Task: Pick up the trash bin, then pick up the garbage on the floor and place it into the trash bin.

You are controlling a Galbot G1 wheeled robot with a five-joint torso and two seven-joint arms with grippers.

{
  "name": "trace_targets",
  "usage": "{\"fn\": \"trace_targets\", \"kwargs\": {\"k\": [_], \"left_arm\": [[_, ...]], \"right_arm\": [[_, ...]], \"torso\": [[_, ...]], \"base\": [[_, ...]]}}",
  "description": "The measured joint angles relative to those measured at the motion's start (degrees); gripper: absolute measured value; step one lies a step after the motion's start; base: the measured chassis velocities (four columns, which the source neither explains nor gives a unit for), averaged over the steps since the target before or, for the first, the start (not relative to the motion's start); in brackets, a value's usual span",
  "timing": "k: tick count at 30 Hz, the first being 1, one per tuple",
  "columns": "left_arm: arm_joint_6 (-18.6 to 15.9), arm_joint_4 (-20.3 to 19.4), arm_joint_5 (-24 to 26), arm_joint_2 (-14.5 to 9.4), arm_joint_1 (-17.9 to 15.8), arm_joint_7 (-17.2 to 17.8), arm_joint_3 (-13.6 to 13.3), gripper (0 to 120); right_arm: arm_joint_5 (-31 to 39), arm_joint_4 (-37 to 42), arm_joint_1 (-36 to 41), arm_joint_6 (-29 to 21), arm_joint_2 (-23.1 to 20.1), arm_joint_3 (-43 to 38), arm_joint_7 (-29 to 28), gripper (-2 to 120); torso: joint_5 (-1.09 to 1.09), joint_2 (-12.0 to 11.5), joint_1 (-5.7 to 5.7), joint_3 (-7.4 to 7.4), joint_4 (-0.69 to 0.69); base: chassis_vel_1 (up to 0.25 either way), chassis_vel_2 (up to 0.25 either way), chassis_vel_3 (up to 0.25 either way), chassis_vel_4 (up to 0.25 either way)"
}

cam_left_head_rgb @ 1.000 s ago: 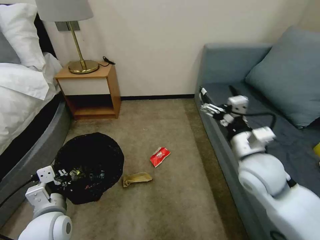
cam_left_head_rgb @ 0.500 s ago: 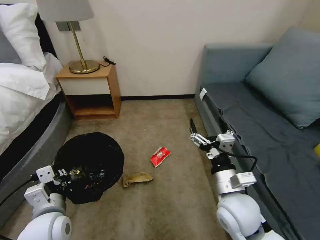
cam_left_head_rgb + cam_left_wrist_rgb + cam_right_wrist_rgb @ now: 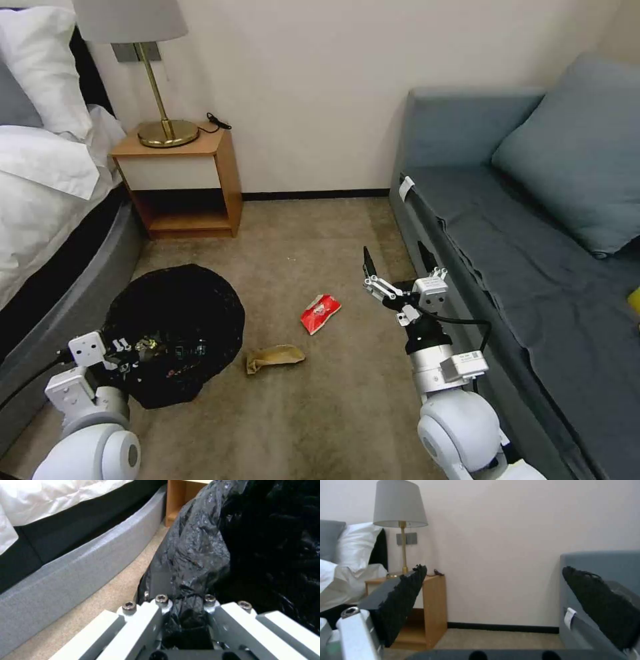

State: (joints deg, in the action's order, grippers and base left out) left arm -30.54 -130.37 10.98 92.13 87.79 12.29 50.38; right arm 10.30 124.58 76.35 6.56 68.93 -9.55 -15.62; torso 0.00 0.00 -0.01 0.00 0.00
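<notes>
Two grippers: we see one at each lower side of the head view.
Left gripper (image 3: 127, 350): we find it clamped on the crinkly black bag at the near rim of the trash bin (image 3: 177, 320); the left wrist view shows the plastic bunched between its fingers (image 3: 146, 620).
Trash bin: it is held up off the carpet (image 3: 347, 413) beside the bed (image 3: 47, 220), in front of the nightstand (image 3: 183, 183).
Right gripper (image 3: 395, 273): we see it spread wide and holding nothing, raised over the carpet beside the sofa (image 3: 533, 267); its dark pads (image 3: 403, 597) stand well apart.
Garbage: the red snack packet (image 3: 319, 313) lies between bin and right gripper; the crumpled brown paper bag (image 3: 273, 357) lies nearer us, near the bin.
</notes>
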Motion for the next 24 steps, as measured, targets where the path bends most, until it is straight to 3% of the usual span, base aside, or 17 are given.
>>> {"fn": "trace_targets", "kwargs": {"k": [24], "left_arm": [[0.51,0.13,0.03,0.0,0.09,-0.07,0.18,3]], "right_arm": [[0.25,-0.58,-0.79,-0.07,-1.14,0.44,0.11,100]], "torso": [[0.0,-0.01,0.0,0.01,0.0]], "base": [[-0.084,0.081,0.086,-0.077]]}}
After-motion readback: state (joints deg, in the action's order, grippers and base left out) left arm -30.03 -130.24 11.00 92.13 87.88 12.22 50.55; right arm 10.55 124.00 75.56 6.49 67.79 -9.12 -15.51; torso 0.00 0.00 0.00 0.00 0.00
